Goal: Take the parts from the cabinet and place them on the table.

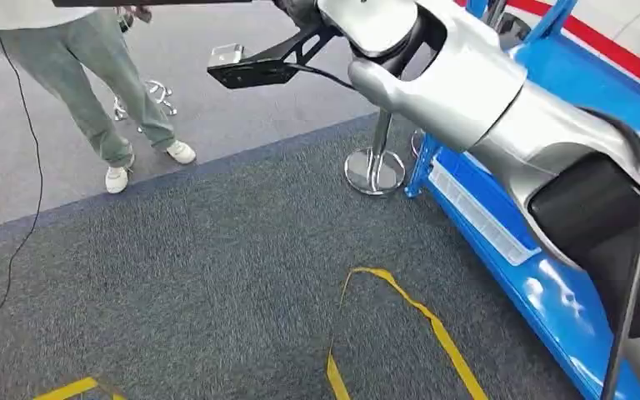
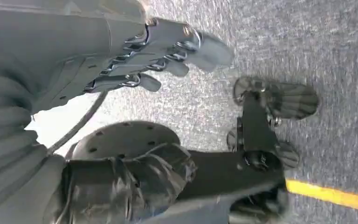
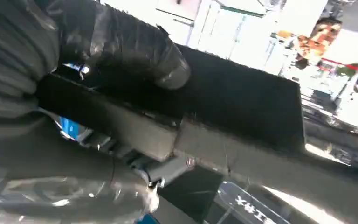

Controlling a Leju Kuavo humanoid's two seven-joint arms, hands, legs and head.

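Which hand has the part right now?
The right hand, gripping the black part; the left hand hangs with its fingers apart, holding nothing.

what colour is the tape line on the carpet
Yellow; the tape shows best in the head view.

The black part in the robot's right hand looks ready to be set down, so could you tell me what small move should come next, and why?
Probably keep carrying it until the table comes into the head view. The right hand grips the black part, held raised over grey carpet beside a blue frame, with no table in sight. A person stands nearby, so turn slowly. The left hand hangs holding nothing.
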